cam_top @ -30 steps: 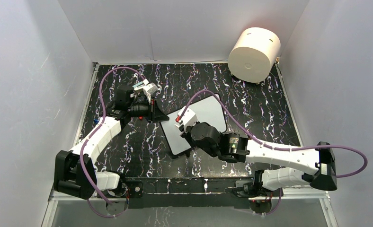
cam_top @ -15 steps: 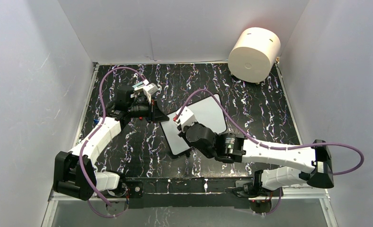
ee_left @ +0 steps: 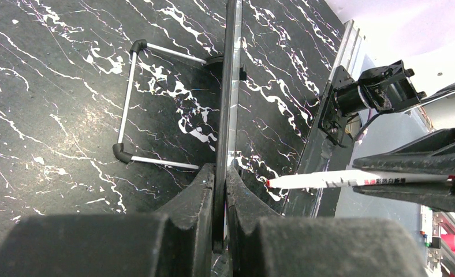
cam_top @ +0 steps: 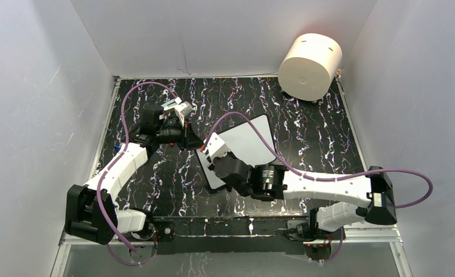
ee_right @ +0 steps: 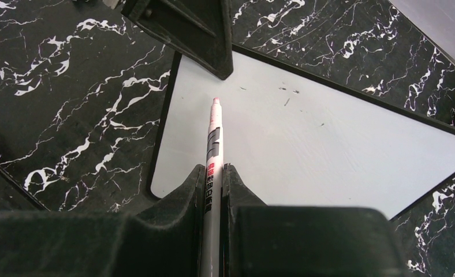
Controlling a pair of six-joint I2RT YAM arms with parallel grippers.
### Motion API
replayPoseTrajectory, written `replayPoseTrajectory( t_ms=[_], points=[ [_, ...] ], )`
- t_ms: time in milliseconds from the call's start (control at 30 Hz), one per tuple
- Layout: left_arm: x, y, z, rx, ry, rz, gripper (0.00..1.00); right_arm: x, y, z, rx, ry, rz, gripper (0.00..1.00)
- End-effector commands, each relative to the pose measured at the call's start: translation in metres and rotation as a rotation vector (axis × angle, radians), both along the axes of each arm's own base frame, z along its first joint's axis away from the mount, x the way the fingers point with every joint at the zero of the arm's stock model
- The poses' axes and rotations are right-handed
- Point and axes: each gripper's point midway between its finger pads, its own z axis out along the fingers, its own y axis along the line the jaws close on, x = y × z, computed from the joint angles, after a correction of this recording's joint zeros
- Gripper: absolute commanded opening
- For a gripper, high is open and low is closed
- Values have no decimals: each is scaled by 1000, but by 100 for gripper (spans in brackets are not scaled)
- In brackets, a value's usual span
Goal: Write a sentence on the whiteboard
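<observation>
The whiteboard [cam_top: 249, 139] lies mid-table, white with a thin black rim [ee_right: 306, 144]. My left gripper [cam_top: 191, 140] is shut on its left edge; in the left wrist view the board [ee_left: 231, 86] runs edge-on between the closed jaws [ee_left: 220, 173]. My right gripper [ee_right: 213, 168] is shut on a white marker [ee_right: 215, 135], whose red tip [ee_right: 216, 101] hovers at the board's left part, close to the left gripper's fingers [ee_right: 196, 34]. The marker [ee_left: 329, 180] also shows from the side. No sentence shows on the board, only a few dark specks.
A cream cylinder [cam_top: 310, 59] stands at the back right corner. The board's wire stand legs [ee_left: 127, 104] rest on the black marbled tabletop [cam_top: 306, 133]. White walls close in the table on three sides.
My right arm has moved slightly left with the marker, carrying its tip a little closer to the board's left edge. The left gripper and the board have stayed put.
</observation>
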Motion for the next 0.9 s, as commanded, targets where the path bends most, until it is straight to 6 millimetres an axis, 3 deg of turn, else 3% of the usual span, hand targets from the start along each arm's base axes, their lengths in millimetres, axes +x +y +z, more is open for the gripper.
replayPoseTrajectory(
  t_ms=[0, 867],
  points=[
    [-1, 10, -21, 83, 44, 52, 0, 5, 14, 28, 76, -36, -33, 0],
    [-1, 10, -20, 81, 44, 47, 0, 8, 30, 9, -2, 7, -79, 0]
  ],
)
